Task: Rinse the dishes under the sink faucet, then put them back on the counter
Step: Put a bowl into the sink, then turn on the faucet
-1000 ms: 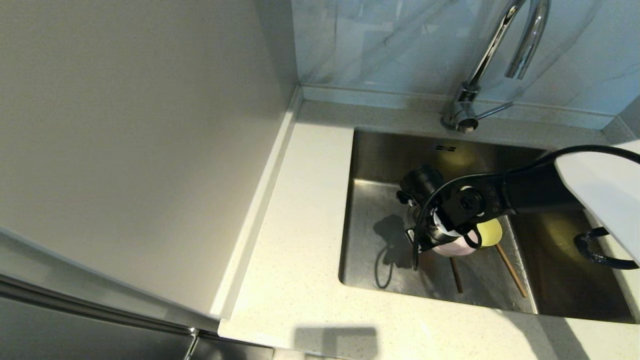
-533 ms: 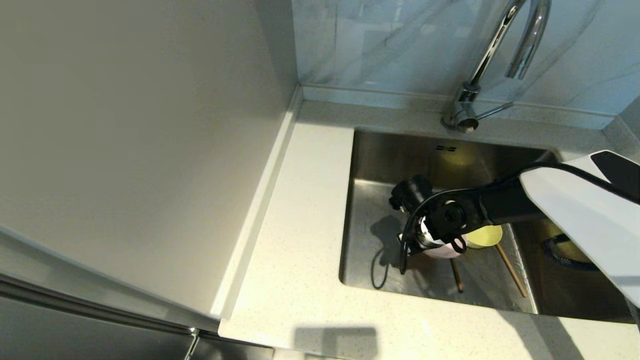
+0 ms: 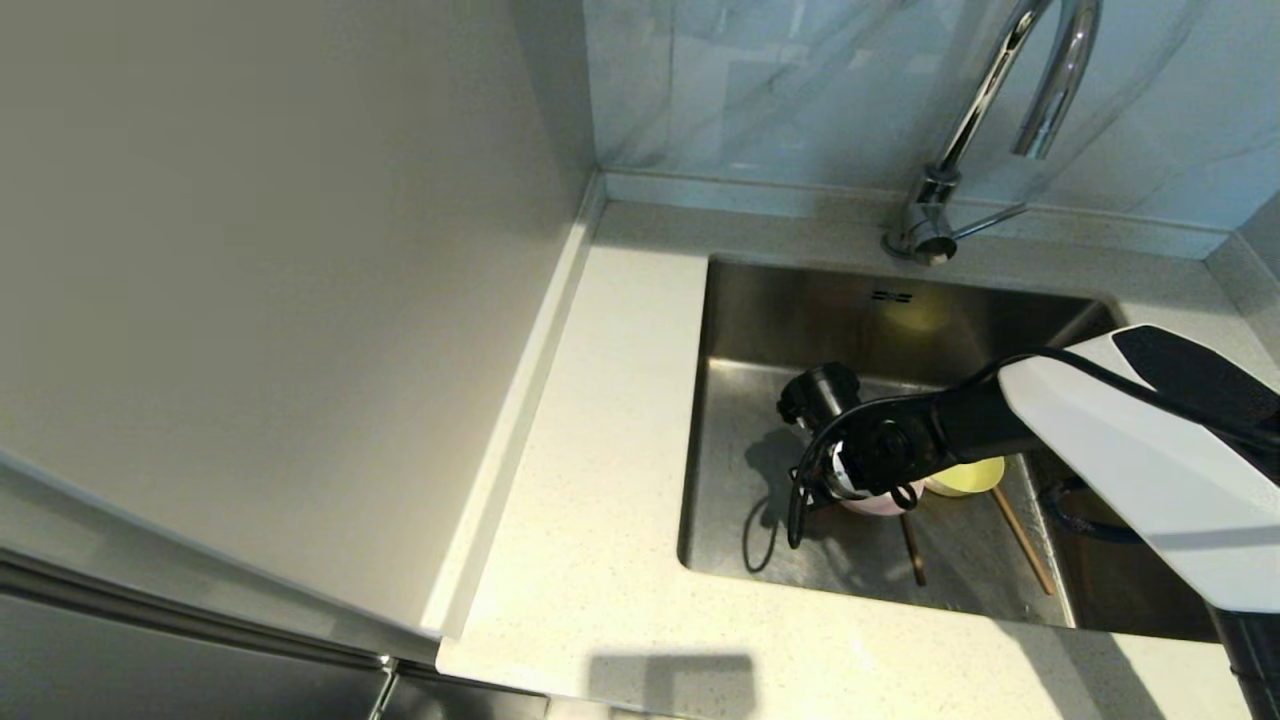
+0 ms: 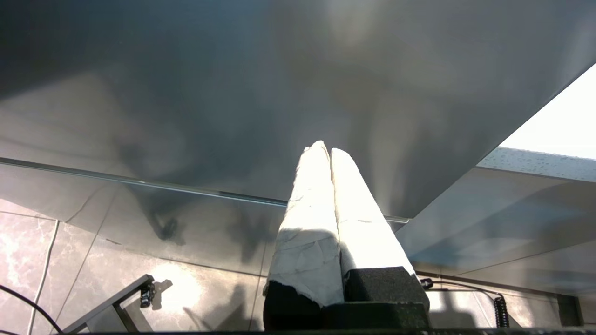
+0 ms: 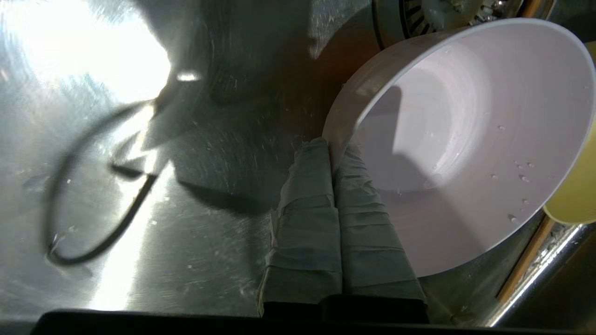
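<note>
- As I lower the right gripper (image 5: 331, 145) deeper into the sink (image 3: 760, 330), its fingers pinch the pink bowl (image 5: 465, 139) rim.
- Bowl is now low beside the yellow-green bowl (image 3: 968, 476); I judge it about to be set down or regripped.
- Left gripper (image 4: 329, 151) parked, fingers pressed together.

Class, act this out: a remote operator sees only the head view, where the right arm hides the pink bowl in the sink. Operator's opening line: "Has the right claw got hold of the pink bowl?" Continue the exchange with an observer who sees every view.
Observer: Yes. The right claw is shut on the pink bowl, pinching its rim.
Operator: Is the bowl wet inside?
Observer: A few droplets cling to its inner wall.
Operator: Where is the left claw?
Observer: The left claw is shut on nothing, parked away from the sink before a dark panel.
</note>
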Robot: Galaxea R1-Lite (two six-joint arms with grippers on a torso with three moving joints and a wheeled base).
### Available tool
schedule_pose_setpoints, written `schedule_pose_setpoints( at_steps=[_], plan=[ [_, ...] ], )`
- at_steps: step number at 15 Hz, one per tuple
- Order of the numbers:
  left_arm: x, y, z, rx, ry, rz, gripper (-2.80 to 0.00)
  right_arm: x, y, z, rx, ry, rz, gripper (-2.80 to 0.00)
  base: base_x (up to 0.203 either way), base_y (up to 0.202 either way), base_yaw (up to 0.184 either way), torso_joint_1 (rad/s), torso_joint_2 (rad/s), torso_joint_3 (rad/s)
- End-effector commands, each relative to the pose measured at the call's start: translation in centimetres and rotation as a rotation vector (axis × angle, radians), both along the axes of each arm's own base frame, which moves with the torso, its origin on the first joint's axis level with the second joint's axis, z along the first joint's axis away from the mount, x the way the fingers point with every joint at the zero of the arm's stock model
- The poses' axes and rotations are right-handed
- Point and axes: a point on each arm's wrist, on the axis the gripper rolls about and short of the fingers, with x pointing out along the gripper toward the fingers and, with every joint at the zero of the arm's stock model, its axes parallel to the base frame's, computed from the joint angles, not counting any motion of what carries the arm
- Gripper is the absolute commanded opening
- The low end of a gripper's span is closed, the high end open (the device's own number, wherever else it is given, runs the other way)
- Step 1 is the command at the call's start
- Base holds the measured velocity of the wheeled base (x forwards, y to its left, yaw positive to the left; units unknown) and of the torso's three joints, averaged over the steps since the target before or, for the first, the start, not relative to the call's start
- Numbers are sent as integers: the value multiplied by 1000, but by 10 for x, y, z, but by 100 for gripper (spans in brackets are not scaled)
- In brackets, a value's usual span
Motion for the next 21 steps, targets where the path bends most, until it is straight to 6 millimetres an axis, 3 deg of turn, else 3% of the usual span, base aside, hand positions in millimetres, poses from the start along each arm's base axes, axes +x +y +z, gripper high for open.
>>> schedule_pose_setpoints(
  at_steps=[1,2,3,8,10,11,13,15,17,18,21],
  plan=[
    [0,0,0,-1,-4,0,-280,6,-4,-7,-11,11,-10,-280,0,0,0,0,0,0],
    [0,0,0,-1,-4,0,-280,7,-6,-9,-15,14,-12,-280,0,0,0,0,0,0],
    [0,0,0,-1,-4,0,-280,8,-7,-8,-14,11,-16,0,0,0,0,0,0,0],
    [0,0,0,-1,-4,0,-280,3,-18,25,10,-48,-37,0,0,0,0,0,0,0],
    [0,0,0,-1,-4,0,-280,-14,-24,54,22,-71,-40,0,0,0,0,0,0,0],
    [0,0,0,-1,-4,0,-280,-29,-29,78,33,-102,-40,0,0,0,0,0,0,0],
    [0,0,0,-1,-4,0,-280,-74,-45,142,71,-197,-38,0,0,0,0,0,0,0],
    [0,0,0,-1,-4,0,-280,-142,-71,201,108,-280,-47,0,0,0,0,0,0,0],
    [0,0,0,-1,-4,0,-280,-212,-103,234,135,-331,-87,0,0,0,0,0,0,0],
    [0,0,0,-1,-4,0,-280,-250,-121,246,150,-371,-124,-280,0,0,0,0,0,0],
    [0,0,0,-1,-4,0,-280,-362,-161,259,172,-510,-262,-280,0,0,0,0,0,0]
  ],
)
